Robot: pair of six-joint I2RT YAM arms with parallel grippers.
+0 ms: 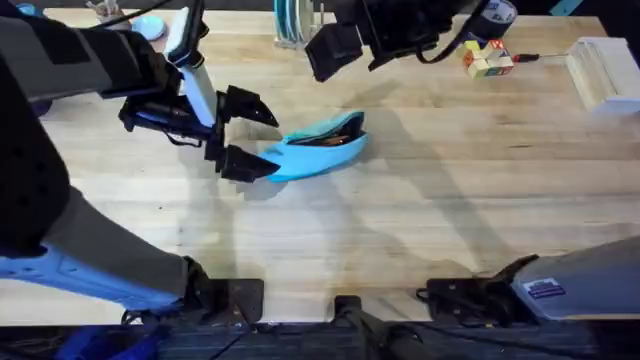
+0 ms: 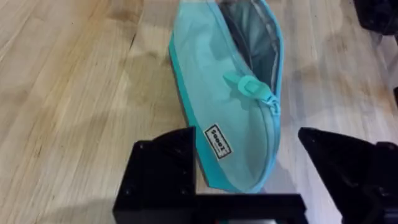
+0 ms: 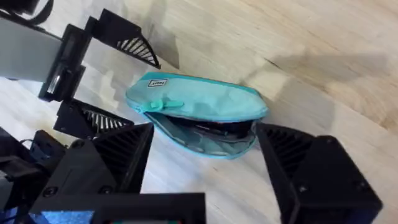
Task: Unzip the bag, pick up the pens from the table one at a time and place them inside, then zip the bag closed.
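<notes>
A: At the left end of the bag (image 1: 318,146) we have the left gripper (image 1: 240,135), fingers spread wide, nothing clamped. One finger sits just beside the pouch's closed tip, the other is well off it toward the far side.

B: Agreed. In the left wrist view the left gripper (image 2: 264,168) straddles the bag (image 2: 233,106); the near finger (image 2: 163,168) looks to touch the fabric edge, but we can't confirm contact.

A: Zip state?

B: Partly undone. The zip pull (image 2: 252,86) sits a short way up from the tip, teeth closed below it, mouth gaping above it with dark lining showing.

A: Label?

B: Small white sewn tag (image 2: 218,142) with black letters on the side panel. We can't read it. Same tag (image 3: 158,82) in the right wrist view, also unreadable.

A: Right gripper?

B: The right gripper (image 1: 350,45) hangs above the table (image 1: 420,230), beyond the bag, fingers apart, empty. In its own view the right gripper (image 3: 199,158) frames the bag (image 3: 199,106); something dark lies inside the open mouth, we can't tell what.

A: Bag location?

B: Lying on its side on the table, left of centre, open end pointing right.

A: Extras?

B: Coloured blocks (image 1: 487,60) at the far right.
</notes>
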